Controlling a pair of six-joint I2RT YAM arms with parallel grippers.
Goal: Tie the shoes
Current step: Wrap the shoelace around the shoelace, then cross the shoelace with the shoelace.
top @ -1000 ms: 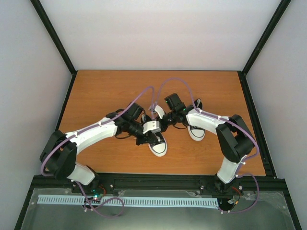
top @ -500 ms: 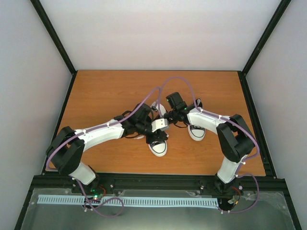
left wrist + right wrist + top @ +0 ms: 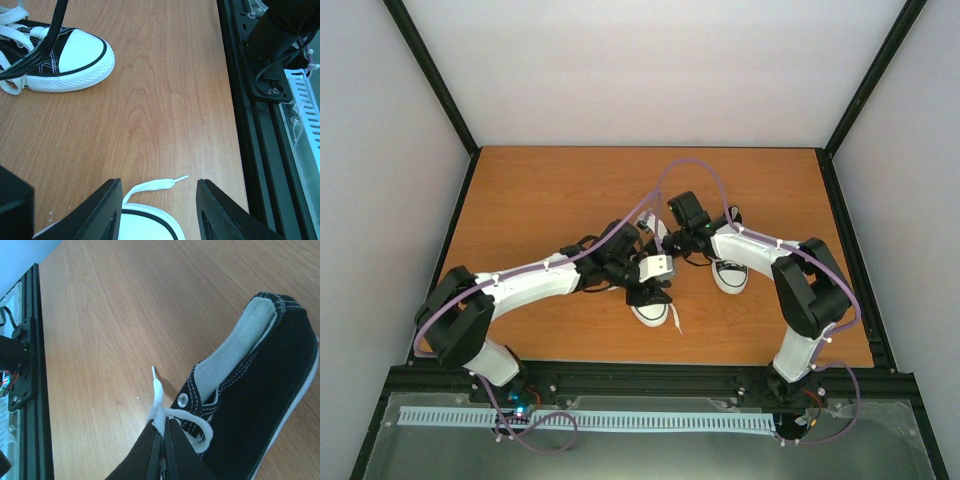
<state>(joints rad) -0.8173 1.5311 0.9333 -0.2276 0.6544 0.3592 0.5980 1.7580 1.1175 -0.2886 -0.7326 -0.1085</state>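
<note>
Two black sneakers with white toe caps stand on the wooden table. The near shoe (image 3: 650, 310) lies under my left gripper (image 3: 648, 292). The other shoe (image 3: 728, 272) is to its right, and also shows in the left wrist view (image 3: 65, 55). In the left wrist view my left gripper (image 3: 159, 183) is open and empty over the near shoe's white toe cap (image 3: 145, 227), with a loose lace end (image 3: 152, 186) between the fingers. My right gripper (image 3: 163, 432) is shut on a white lace (image 3: 159, 390) beside the near shoe's open heel end (image 3: 260, 390), and also shows in the top view (image 3: 660, 238).
The black frame rail (image 3: 260, 115) with the right arm's base runs along the table's near edge, close to the toe cap. Purple cables loop above both wrists (image 3: 670, 170). Enclosure walls stand on the left, right and far sides.
My left arm has reached further right over the near shoe. A lace end now lies on the table beside that shoe's toe. My right gripper has barely moved.
</note>
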